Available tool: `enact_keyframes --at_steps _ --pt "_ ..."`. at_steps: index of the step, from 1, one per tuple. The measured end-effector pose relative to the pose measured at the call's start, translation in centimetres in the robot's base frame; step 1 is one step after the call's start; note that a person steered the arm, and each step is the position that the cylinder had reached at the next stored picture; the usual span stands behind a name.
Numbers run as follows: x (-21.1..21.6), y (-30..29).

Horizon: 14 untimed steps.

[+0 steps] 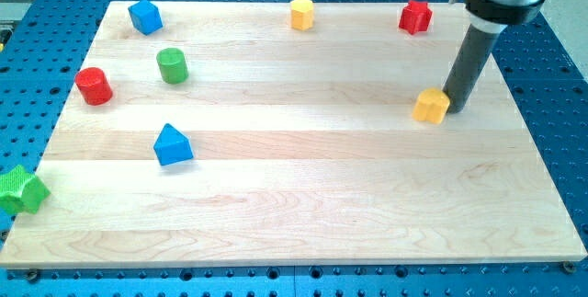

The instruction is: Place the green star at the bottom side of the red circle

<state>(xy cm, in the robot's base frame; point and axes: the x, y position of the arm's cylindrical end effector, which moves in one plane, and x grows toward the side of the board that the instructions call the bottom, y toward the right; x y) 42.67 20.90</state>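
Note:
The green star (22, 189) lies at the view's far left, partly over the left edge of the wooden board (303, 205). The red circle (94, 86) stands above it, near the left edge. My tip (455, 108) is far off on the view's right, touching the right side of a yellow block (431, 106). The tip is a long way from both the star and the red circle.
A green cylinder (172, 65) stands right of the red circle. A blue triangle (172, 145) lies lower centre-left. A blue block (145, 17), a yellow hexagon (302, 13) and a red star-like block (415, 17) sit along the top edge.

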Motion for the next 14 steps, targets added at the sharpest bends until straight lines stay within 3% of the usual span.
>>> enact_keyframes --at_steps 1,2,3,5,6,9,11,12,14 --pt "5.7 2.5" --pt "14.2 -10.7" --pt "19.1 -24.1" --pt "18.1 -46.6" --pt "17.9 -51.4" --pt "9.0 -50.7" --pt "6.1 -48.2" --pt "10.1 -48.6" --pt "10.5 -51.3"
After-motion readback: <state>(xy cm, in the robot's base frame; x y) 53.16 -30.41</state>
